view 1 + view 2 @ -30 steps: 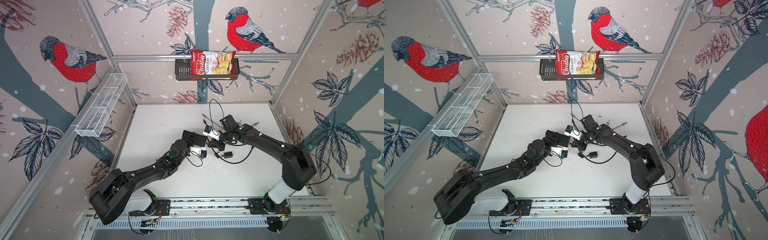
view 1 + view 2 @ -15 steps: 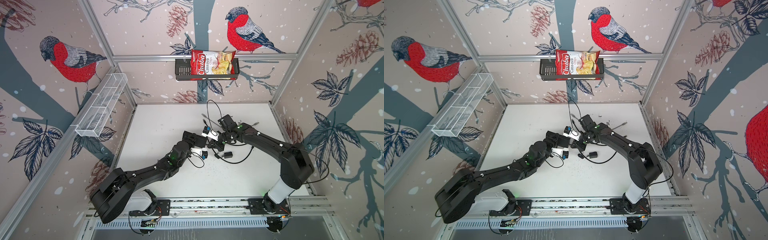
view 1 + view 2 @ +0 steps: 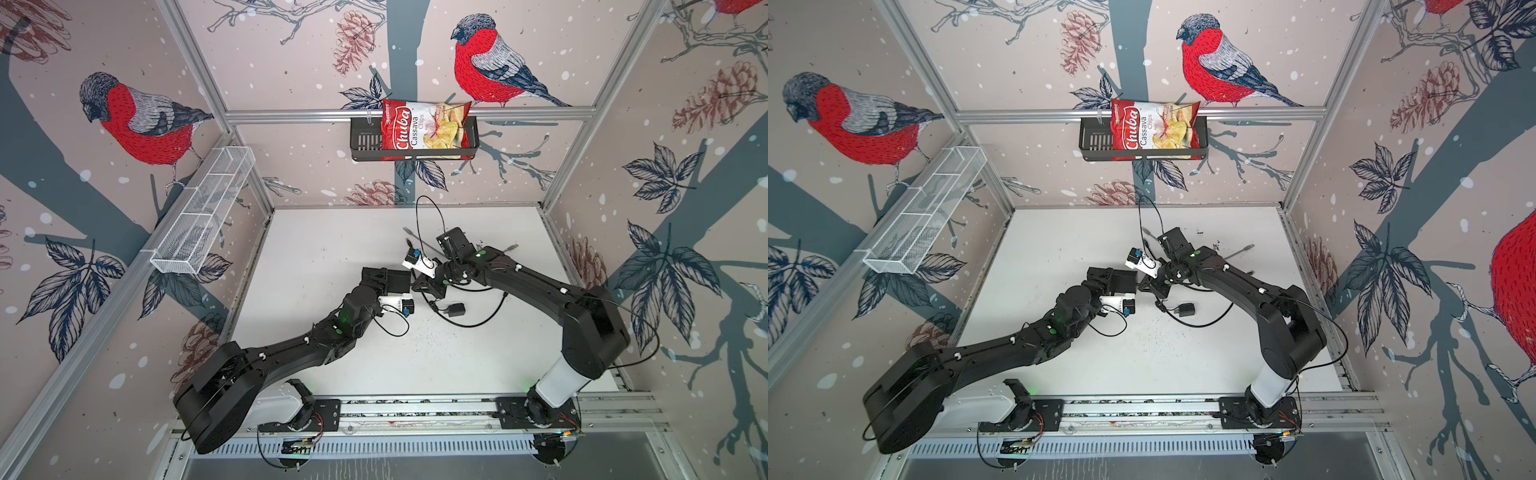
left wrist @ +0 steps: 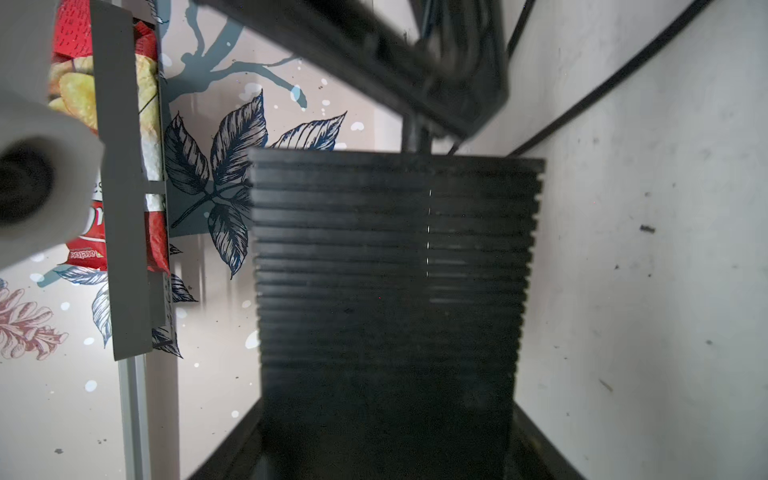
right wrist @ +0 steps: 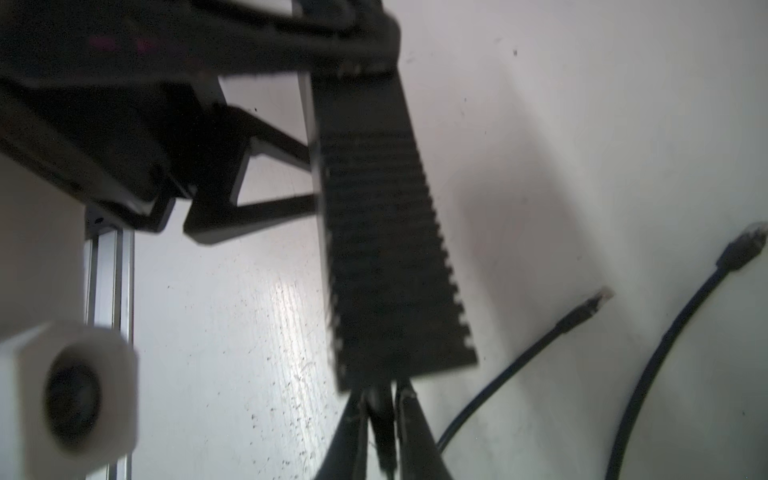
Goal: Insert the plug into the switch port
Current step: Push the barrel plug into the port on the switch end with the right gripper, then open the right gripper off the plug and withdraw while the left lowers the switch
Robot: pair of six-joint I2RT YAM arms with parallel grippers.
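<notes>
Both top views: switch (image 3: 395, 281) mid worktop (image 3: 324, 241), at tip of left end effector (image 3: 380, 279); right end effector (image 3: 422, 286) just beside switch's edge.
Left wrist: pad (image 4: 395, 270) bare, grip untellable.
Right wrist: blurred, closure untellable; two cable ends (image 5: 598, 299) on worktop.

White table (image 3: 324, 241): black adapter (image 3: 456, 309), loose cables (image 5: 725, 259) lying flat.

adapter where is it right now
In both top views the adapter lies on the table near the middle, just below and right of the right hand.
</notes>
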